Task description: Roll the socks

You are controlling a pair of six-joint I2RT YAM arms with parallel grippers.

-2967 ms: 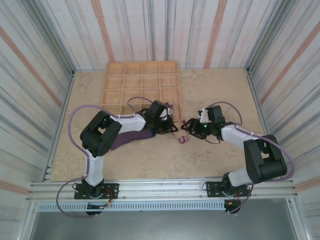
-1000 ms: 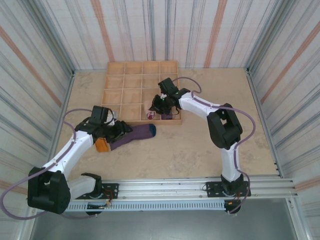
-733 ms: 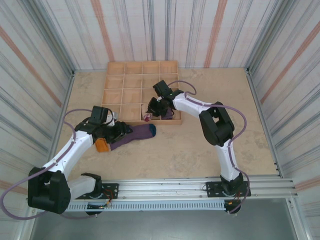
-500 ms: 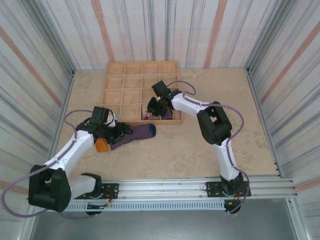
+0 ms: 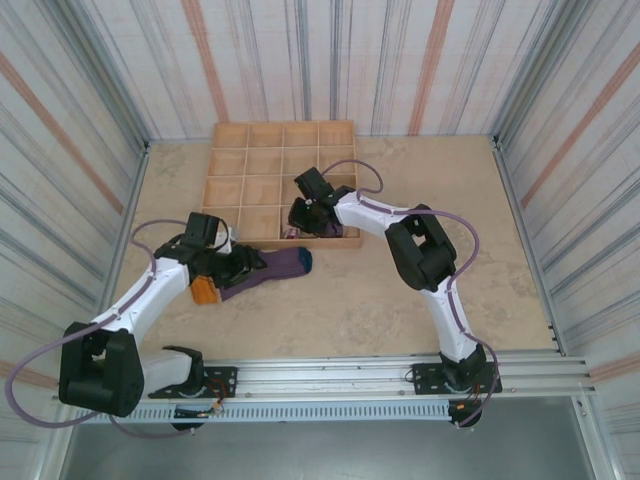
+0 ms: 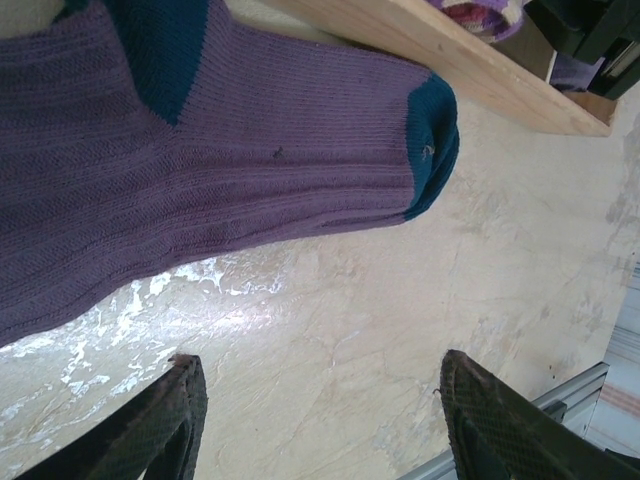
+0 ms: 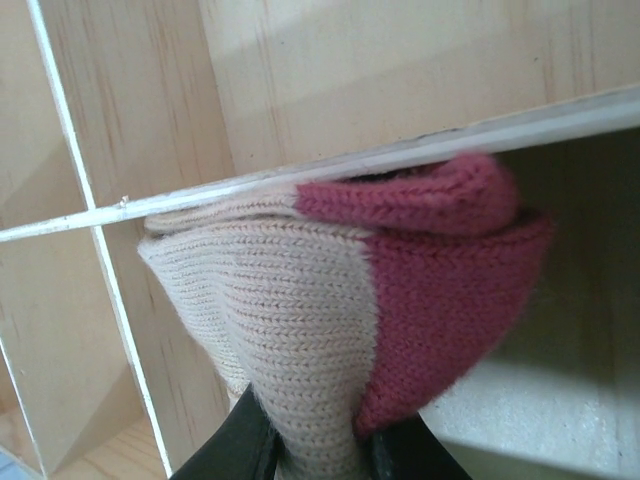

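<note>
Nearest, over the table (image 5: 400,290) at about 8 o'clock in the top view: left end effector (image 6: 320,420), dark textured fingertips (image 6: 170,420) spread well apart, gripping nothing, hanging above bare marbled beige surface. Just beyond those tips, toward 11 o'clock in the left wrist view: purple sock (image 6: 200,150), lying flat on the table, apart from the fingers. Soft ribbed knit, long and slightly curved. Rounded teal toe at the 3 o'clock end, teal heel patch along the upper edge, orange cuff (image 5: 205,290) at the 8 o'clock end in the top view. Toe near the front rail of the wooden tray (image 5: 250,165).

Farther, toward 12 o'clock: that tray, pale plywood, a grid of square compartments parted by thin slats. Over its near row, right end effector (image 7: 320,450), black fingers closed tight on the tan sock (image 7: 270,300), pinching its bunched lower end. Chunky plain knit, cream-tan on the left, deep red toe on the right, bulging into a rounded wad. Pressed against a thin divider; exact compartment unclear.
</note>
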